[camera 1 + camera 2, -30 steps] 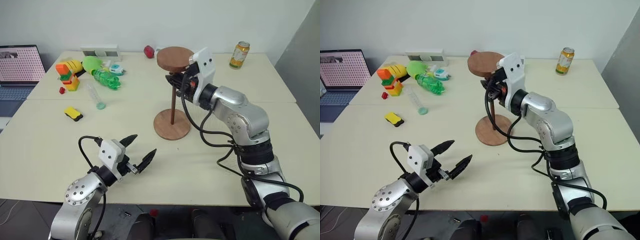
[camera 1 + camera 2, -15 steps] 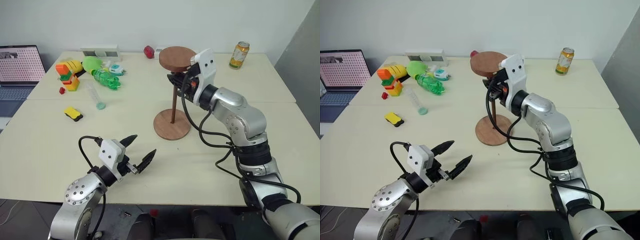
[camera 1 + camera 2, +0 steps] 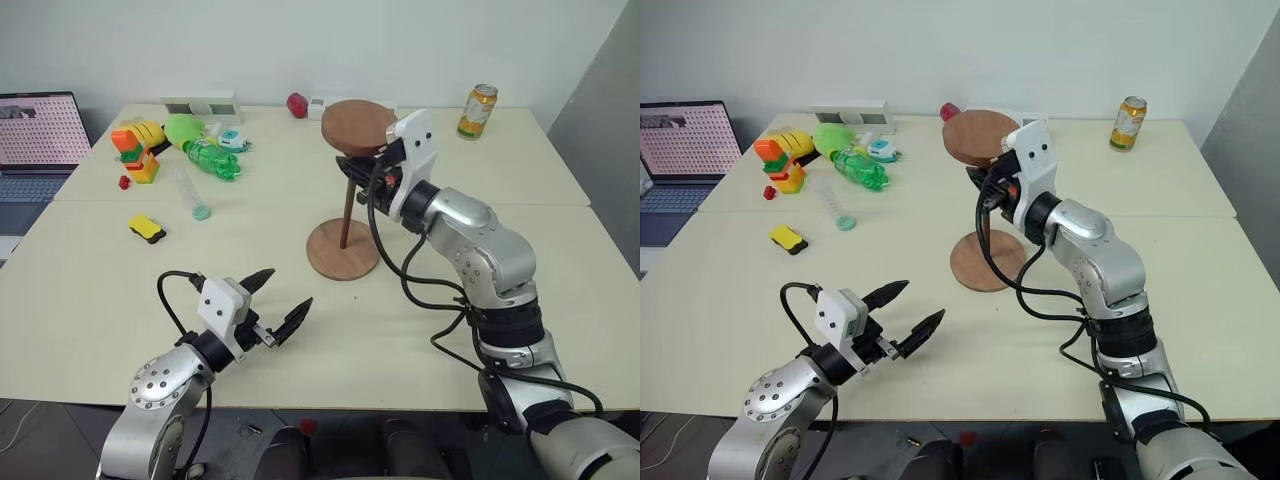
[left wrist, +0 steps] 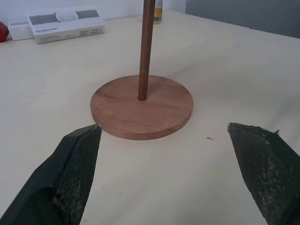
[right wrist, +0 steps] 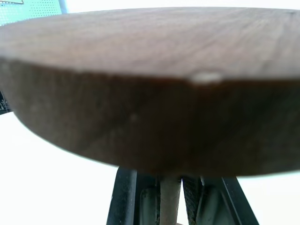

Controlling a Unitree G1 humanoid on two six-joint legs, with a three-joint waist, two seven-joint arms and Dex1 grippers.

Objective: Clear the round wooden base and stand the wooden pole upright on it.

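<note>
Since a second ago the right gripper [image 3: 358, 170] has drawn a little back toward the robot, and the top of the wooden pole [image 3: 346, 211] has leaned that way with it, so the rod no longer looks quite plumb. Its black fingers are pinched tight on the rod just under the upper disc; the right wrist view shows them pressed against either side of the thin shaft, with the disc's thick rim looming above.

The pole itself is a slim dark-brown rod, topped by a round reddish-brown disc with a smooth flat face and a slightly darker edge. Its lower end sits at the middle of the round wooden base [image 3: 343, 250], a thin disc of the same warm reddish wood, plain and smooth with faint grain, lying flat on the cream table [image 3: 420, 330] near its centre. From the left wrist view the rod meets the base right at its centre, and nothing else rests on the disc.

The left gripper [image 3: 279, 304] hangs low over the near edge of the table, well apart from the base, its two black fingers spread wide and pointing toward it.

Off to the far left lie a green plastic bottle [image 3: 212, 157], a stack of orange, green and yellow blocks [image 3: 137, 150], a clear tube [image 3: 189, 190] and a small yellow and black piece [image 3: 146, 228]. A drink can [image 3: 478, 110] stands at the far right, and a laptop [image 3: 35, 135] sits beyond the left edge.
</note>
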